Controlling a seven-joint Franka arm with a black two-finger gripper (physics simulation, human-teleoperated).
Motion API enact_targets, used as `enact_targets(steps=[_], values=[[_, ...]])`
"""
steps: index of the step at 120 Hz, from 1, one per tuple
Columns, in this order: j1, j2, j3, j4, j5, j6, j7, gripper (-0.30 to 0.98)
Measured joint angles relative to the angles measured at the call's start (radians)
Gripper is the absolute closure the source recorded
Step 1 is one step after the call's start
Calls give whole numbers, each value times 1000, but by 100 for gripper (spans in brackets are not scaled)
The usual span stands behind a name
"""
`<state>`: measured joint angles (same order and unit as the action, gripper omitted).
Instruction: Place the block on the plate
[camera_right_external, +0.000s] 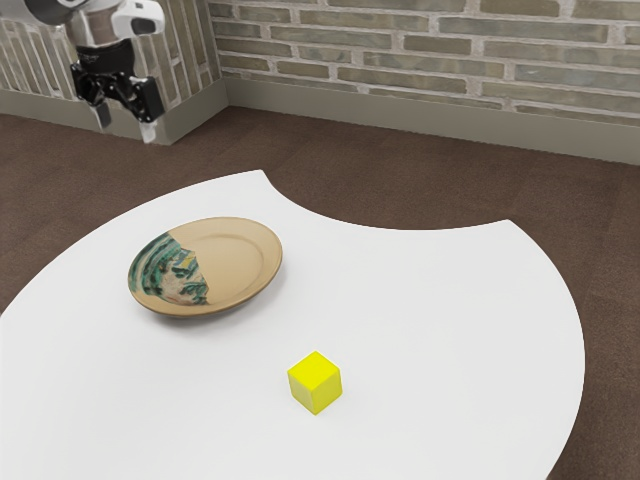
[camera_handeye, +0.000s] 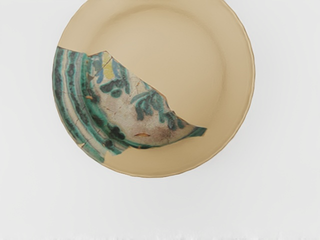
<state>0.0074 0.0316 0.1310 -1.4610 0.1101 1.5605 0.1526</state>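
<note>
Your gripper (camera_right_external: 126, 122) hangs empty, fingers apart, as the yellow block (camera_right_external: 315, 382) sits on the white table (camera_right_external: 450, 320) off the plate (camera_right_external: 236, 262), pickup and placement both undone.

The plate (camera_right_external: 235, 258) was tan, with a patch of green and cream stripes, dark green leafy marks, touches of yellow and blue, and fine dark cracks. The block (camera_right_external: 315, 380) was plain bright yellow. The table (camera_right_external: 430, 320) was white, the floor (camera_right_external: 350, 165) brown, the wall (camera_right_external: 435, 45) patterned in grey-brown bricks with paler joints. The gripper (camera_right_external: 126, 124) was mostly black
</note>
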Motion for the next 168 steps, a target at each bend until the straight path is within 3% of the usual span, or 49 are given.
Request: enact_targets(steps=[24, 59, 94, 130, 168], values=[[-17, 14, 2, -39, -30, 4, 22, 0], [-180, 5, -4, -343, -46, 218, -21, 0], [-317, -5, -20, -538, -58, 431, -107, 0], [-366, 23, -19, -628, -74, 578, -199, 0], [-460, 79, -12, -652, -97, 636, -259, 0]])
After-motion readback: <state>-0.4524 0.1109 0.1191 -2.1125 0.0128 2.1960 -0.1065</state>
